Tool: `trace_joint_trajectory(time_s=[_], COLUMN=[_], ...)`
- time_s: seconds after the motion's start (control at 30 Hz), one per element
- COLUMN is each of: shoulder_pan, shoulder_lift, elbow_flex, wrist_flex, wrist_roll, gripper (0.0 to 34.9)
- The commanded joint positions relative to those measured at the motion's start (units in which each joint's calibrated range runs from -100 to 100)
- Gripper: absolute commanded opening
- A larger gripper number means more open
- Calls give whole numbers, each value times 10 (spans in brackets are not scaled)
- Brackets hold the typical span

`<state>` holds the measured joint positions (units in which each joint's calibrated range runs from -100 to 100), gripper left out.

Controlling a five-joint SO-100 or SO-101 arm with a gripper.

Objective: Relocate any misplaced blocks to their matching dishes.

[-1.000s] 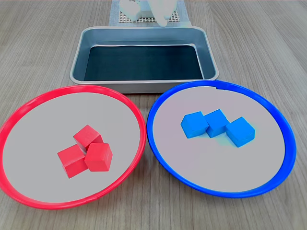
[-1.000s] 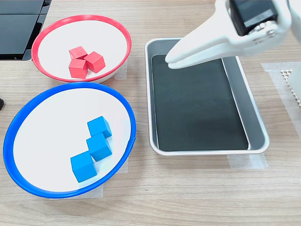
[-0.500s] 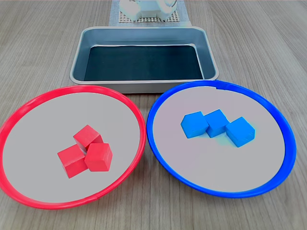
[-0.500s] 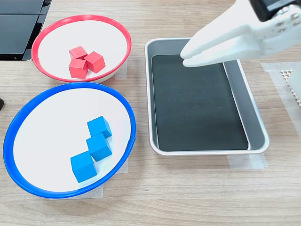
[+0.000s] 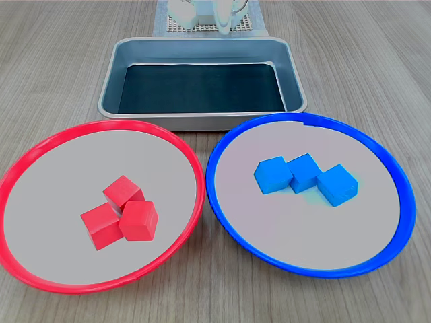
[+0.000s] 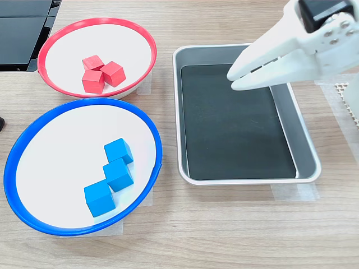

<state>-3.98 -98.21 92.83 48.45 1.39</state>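
Looking at both dishes, every block sits with its own colour, so my guess is the job is about done. The three red blocks lie bunched and touching near the middle of the red dish, which is at 11 o'clock in the second exterior view. The three blue blocks lie in the blue dish at 8 o'clock in the second exterior view. They touch in a row, and the long way of that row runs from about 1 o'clock down to 7 o'clock. Each cube sits flat but turned a bit, so its corners do not line up with the next one. The pincer hangs over the grey tray at 2 o'clock, with its tips pointing toward 8 o'clock. Its tips look pressed together and it carries nothing. The tray looks bare inside. The best thing now, I think, is to check that no block is in the wrong dish, then lift the arm up and away without bumping a rim. The tabletop is pale wood.
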Motion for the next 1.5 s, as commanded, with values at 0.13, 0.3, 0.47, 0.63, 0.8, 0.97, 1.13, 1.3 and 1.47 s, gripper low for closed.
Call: trace_joint_trajectory(time_s=[0.13, 0.3, 0.47, 0.63, 0.8, 0.97, 1.13, 1.3, 1.47], shoulder_pan=[18, 22, 31, 31, 35, 37, 37, 37, 37], shoulder_lift=[-7, -7, -8, -8, -8, -8, -8, -8, -8], elbow_flex=[47, 63, 72, 72, 72, 72, 72, 72, 72], wrist_flex=[-19, -25, -19, -10, -10, -10, -10, -10, -10], wrist_roll=[-11, -17, -20, -28, -32, -33, -33, -33, -33], gripper=[4, 4, 4, 4, 4, 4, 5, 4, 4])
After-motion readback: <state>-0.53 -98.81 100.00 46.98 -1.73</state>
